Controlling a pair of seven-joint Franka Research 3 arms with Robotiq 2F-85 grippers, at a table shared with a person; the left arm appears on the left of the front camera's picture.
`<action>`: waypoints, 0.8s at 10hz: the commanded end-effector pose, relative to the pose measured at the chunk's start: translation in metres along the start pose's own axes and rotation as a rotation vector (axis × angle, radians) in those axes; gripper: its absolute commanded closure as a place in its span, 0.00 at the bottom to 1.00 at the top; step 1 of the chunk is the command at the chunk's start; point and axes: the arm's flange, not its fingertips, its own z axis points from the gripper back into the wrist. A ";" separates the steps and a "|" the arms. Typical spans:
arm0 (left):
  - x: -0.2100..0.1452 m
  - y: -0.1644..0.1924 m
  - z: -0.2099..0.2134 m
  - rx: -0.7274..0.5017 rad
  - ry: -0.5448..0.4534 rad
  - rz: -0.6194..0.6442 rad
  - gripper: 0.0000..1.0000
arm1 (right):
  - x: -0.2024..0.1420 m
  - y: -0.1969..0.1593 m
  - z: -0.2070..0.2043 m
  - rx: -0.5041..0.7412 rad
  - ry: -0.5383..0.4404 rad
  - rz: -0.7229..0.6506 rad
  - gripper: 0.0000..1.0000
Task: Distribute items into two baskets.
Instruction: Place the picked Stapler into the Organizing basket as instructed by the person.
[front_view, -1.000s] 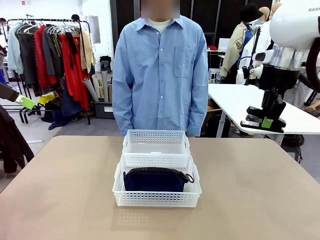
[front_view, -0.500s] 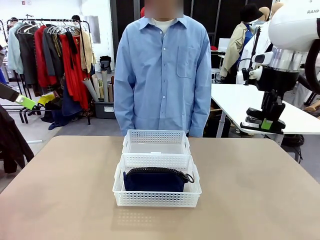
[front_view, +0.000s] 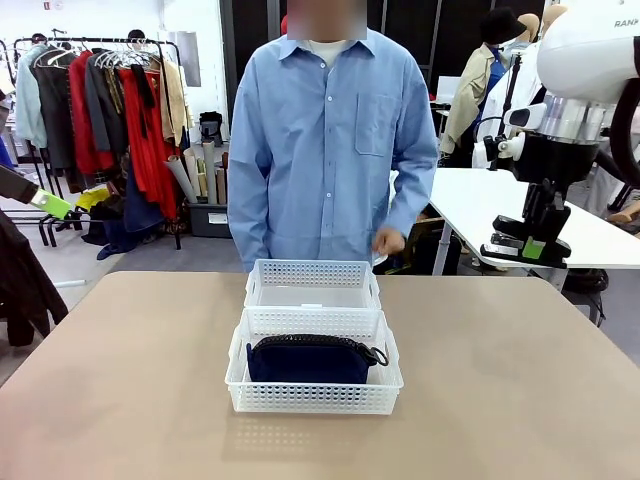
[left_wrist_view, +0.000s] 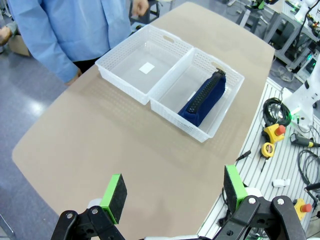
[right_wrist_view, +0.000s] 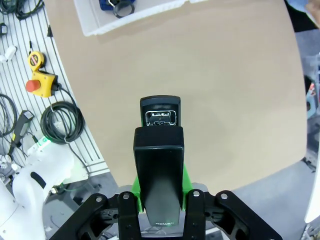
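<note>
The right tool (front_view: 536, 243), raised at three o'clock above the tan counter (front_view: 120, 380), is clamped on the small black stapler (right_wrist_view: 160, 175). The left tool (left_wrist_view: 175, 192) hangs with its green pads well apart, holding nothing. At counter centre, the dark navy fabric zip pouch (front_view: 310, 358) stands in the nearer white perforated plastic basket (front_view: 315, 398); the farther white perforated basket (front_view: 313, 272) touches it at twelve o'clock.

Lighting: bright, even, overhead; soft shadow on the table (front_view: 120, 400) in front of the near basket (front_view: 314, 385). Front view sharp. Wrist views: wide-angle bowing at the edges, table rim curved; no glare.
</note>
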 end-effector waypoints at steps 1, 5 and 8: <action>0.000 0.000 0.000 -0.008 -0.011 -0.005 0.00 | 0.001 0.001 -0.001 -0.012 -0.018 -0.012 1.00; 0.000 0.000 0.000 -0.008 -0.011 -0.005 0.00 | 0.001 0.001 -0.001 -0.012 -0.018 -0.012 1.00; 0.000 0.000 0.000 -0.008 -0.011 -0.005 0.00 | 0.001 0.001 -0.001 -0.012 -0.018 -0.012 1.00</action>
